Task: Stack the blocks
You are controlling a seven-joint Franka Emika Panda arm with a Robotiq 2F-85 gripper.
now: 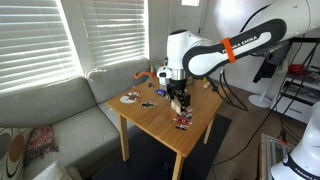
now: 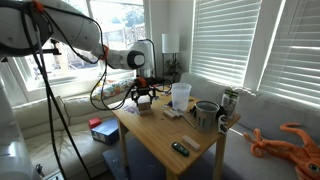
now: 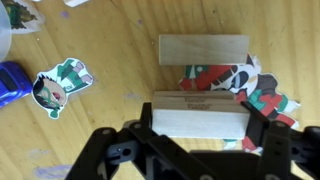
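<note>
In the wrist view my gripper (image 3: 200, 128) is shut on a pale wooden block (image 3: 200, 115), with one dark finger at each end of it. A second pale wooden block (image 3: 203, 50) lies on the table just beyond it, apart from it. The held block looks slightly larger, so it sits nearer the camera. In both exterior views the gripper (image 1: 178, 98) (image 2: 143, 98) points straight down, low over the wooden table (image 1: 160, 120), and the held block can be seen there.
Colourful stickers (image 3: 245, 85) (image 3: 60, 85) lie flat on the table, and a blue object (image 3: 12, 82) sits at the left edge. A white cup (image 2: 181, 95), a metal cup (image 2: 206, 114) and a small dark object (image 2: 180, 148) stand further along the table. A dark mat (image 1: 128, 98) lies on the floor under the table.
</note>
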